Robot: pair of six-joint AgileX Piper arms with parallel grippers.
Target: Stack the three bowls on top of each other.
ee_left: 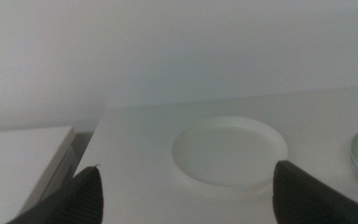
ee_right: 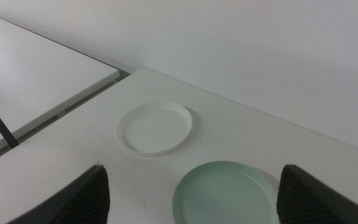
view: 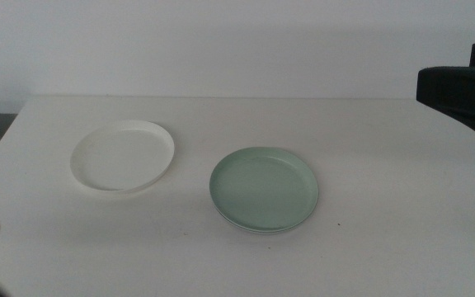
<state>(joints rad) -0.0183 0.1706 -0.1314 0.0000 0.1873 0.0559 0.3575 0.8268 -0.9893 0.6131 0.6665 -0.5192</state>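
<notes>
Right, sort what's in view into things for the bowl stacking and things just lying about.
For the job: white bowl; mint green bowl; paler rim beneath it, seemingly a third bowl; left gripper and right gripper, both open.
Just there: table; side surface beside it.

I'm seeing one bowl (view: pixel 123 156) lying left and farther back on the table (view: pixel 386 206), another bowl (view: pixel 264 189) sitting apart to its right.
</notes>
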